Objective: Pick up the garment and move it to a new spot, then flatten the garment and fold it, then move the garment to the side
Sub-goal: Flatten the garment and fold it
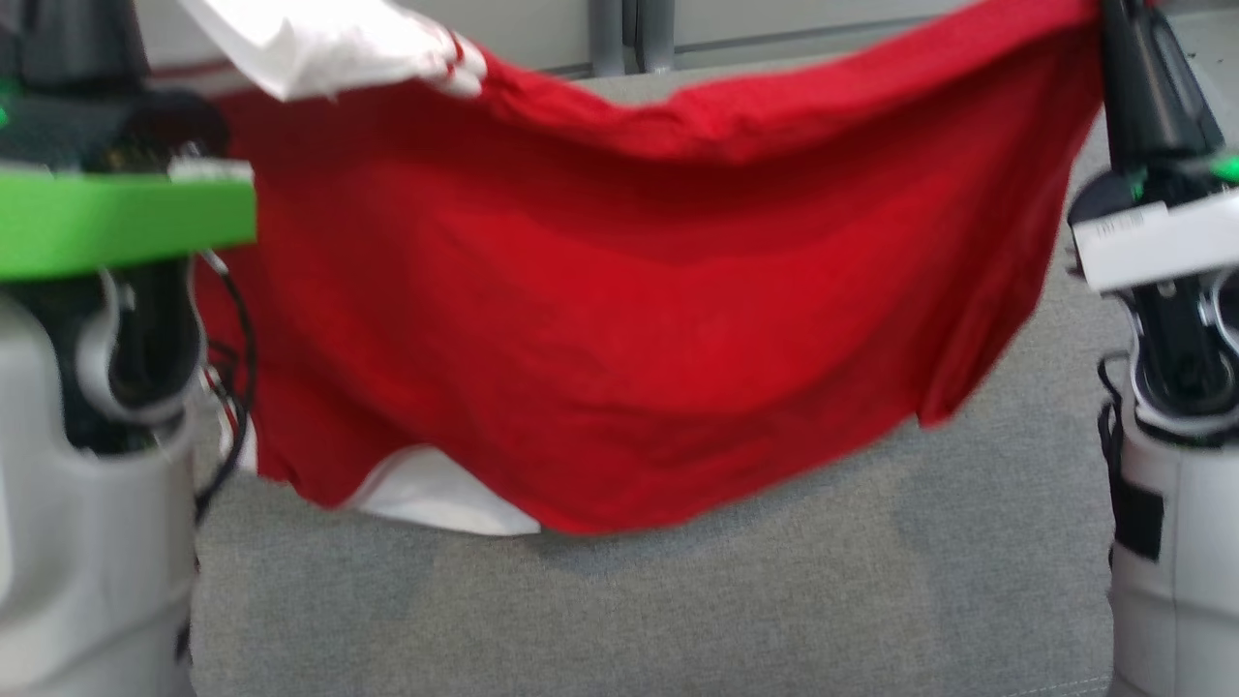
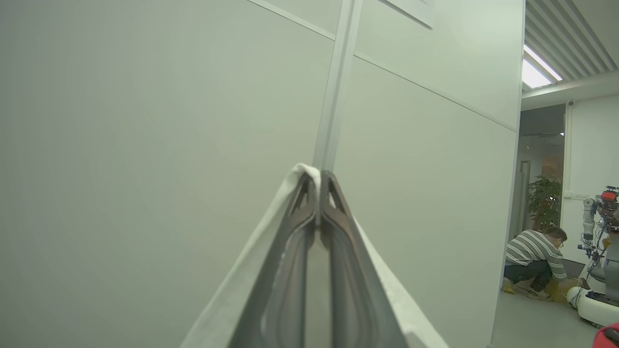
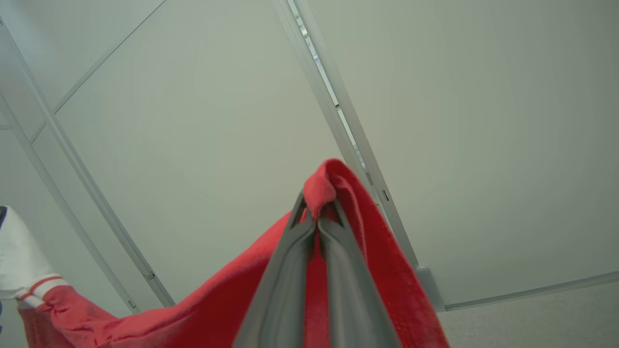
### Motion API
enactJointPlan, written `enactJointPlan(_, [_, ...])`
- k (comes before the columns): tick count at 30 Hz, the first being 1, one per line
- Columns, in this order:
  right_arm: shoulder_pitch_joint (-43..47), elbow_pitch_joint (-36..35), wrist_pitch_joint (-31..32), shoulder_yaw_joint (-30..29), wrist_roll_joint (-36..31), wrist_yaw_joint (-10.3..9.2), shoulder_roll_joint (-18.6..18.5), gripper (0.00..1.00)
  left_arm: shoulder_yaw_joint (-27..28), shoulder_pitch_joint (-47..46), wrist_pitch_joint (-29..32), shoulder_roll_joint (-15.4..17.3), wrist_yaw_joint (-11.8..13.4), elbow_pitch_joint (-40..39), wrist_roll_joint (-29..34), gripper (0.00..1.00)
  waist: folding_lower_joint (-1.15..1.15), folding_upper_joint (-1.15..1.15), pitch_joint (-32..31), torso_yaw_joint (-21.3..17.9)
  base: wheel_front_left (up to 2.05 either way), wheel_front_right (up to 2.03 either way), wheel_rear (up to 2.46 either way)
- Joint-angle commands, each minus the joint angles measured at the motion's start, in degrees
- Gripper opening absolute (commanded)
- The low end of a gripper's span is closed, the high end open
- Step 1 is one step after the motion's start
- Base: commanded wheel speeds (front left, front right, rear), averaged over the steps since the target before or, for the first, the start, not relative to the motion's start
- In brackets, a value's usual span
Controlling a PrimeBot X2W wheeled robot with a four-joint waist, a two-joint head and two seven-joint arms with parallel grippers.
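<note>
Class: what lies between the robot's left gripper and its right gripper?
The red garment, hanging spread from left gripper to right gripper above the grey surface; the head view shows it.

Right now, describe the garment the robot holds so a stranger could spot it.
Look above the grey surface in front of the robot. The garment hangs spread there between the left tool and right tool, each pinching a top corner. Bright red with white patches at its upper left and lower edge, it stands out from the grey below.
</note>
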Motion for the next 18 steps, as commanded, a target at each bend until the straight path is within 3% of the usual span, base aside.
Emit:
enactJointPlan(1, [-6.04, 3.71, -0.3, 1.16, -0.8, 0.04, -0.06, 0.0, 0.68, -6.04, -0.25, 1.33, -0.77, 4.14, 0.98, 0.0, 0.0, 0.34, 5.8, -0.05, 0.0, 0.0, 0.0])
enactJointPlan(6, [-26.39, 19.59, -5.12, 3.44, -3.92, 0.03, -0.09, 0.0, 1.53, -25.0, -2.07, 3.25, -0.94, 19.82, 4.52, 0.0, 0.0, 0.34, 9.05, -0.43, 0.0, 0.0, 0.0])
enactJointPlan(10, [-43.51, 34.65, -14.13, 3.7, -8.91, 0.03, -0.12, 0.0, -0.29, -41.18, -8.13, 4.2, -1.65, 30.47, 9.96, 0.0, 0.0, 0.34, 10.59, 0.35, 0.0, 0.0, 0.0])
enactJointPlan(14, [-50.19, 42.81, -19.65, 4.25, -11.07, 0.03, -0.02, 0.0, -1.0, -46.96, -12.64, 3.9, -1.73, 35.59, 11.98, 0.0, 0.0, 0.34, 12.7, 1.56, 0.0, 0.0, 0.0])
enactJointPlan(18, [-49.42, 47.81, -22.09, 5.39, -12.08, 0.03, -0.08, 0.0, -1.69, -44.23, -14.26, 2.68, -3.1, 37.76, 11.25, 0.0, 0.0, 0.34, 14.75, 2.61, 0.0, 0.0, 0.0])
